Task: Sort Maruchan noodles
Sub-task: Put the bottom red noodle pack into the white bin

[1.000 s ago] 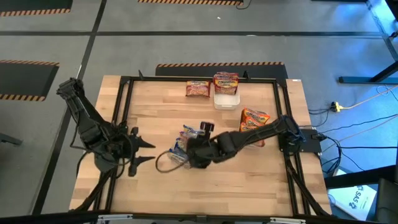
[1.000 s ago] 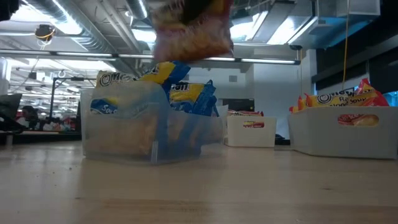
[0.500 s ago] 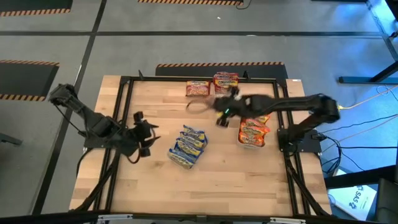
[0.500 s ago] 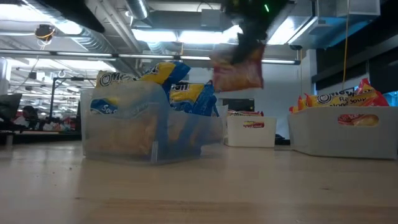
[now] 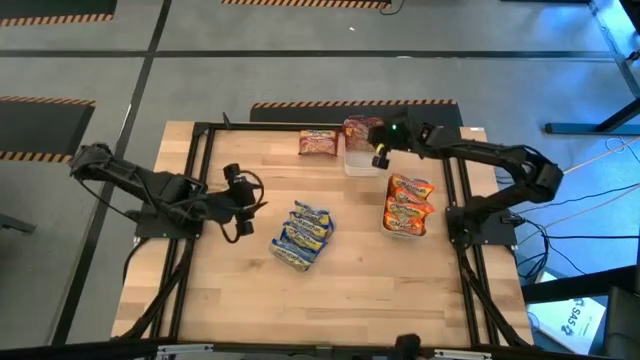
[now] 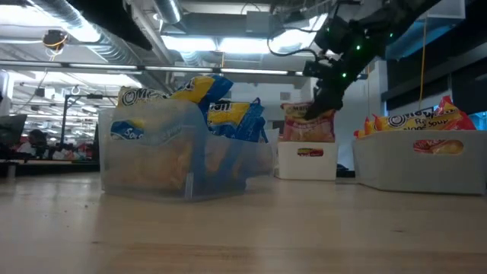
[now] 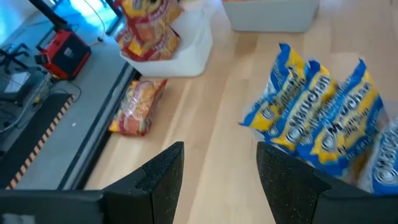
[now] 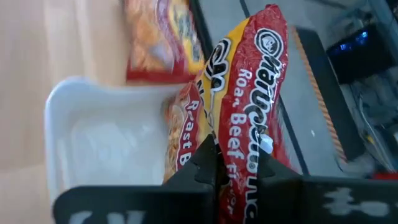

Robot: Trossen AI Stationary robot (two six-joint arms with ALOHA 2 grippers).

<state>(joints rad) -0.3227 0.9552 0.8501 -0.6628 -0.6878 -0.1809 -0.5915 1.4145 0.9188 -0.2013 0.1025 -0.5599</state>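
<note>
**Dark red packet held over the far container**

A dark red noodle packet (image 8: 249, 106) is pinched by the right tool (image 8: 214, 163), whose fingers are pressed together on the packet's edge. In the high view the right tool (image 5: 380, 150) is seen at about 12 o'clock on the table (image 5: 350, 290), directly above a clear container (image 5: 362, 160) in which another dark red packet (image 5: 360, 130) is standing. In the low view the held packet (image 6: 308, 123) is seen hanging over that container (image 6: 307, 160), just at its rim; whether it is touching the container cannot be told.

A loose dark red packet (image 5: 318, 143) is lying flat on the table just beside the container, toward 11 o'clock.

The blue-and-yellow packets (image 5: 300, 233) are stacked upright in a clear container near the table's centre. The orange-and-yellow packets (image 5: 407, 202) are filed in a third container (image 5: 405, 232) at about 3 o'clock.

The left tool (image 5: 240, 200) is held at about 9 o'clock, near the blue-and-yellow packets but apart from them. Its fingers (image 7: 161, 177) are spread and nothing is gripped between them. In the left wrist view the blue-and-yellow packets (image 7: 317, 118) are seen beyond the fingers.
</note>
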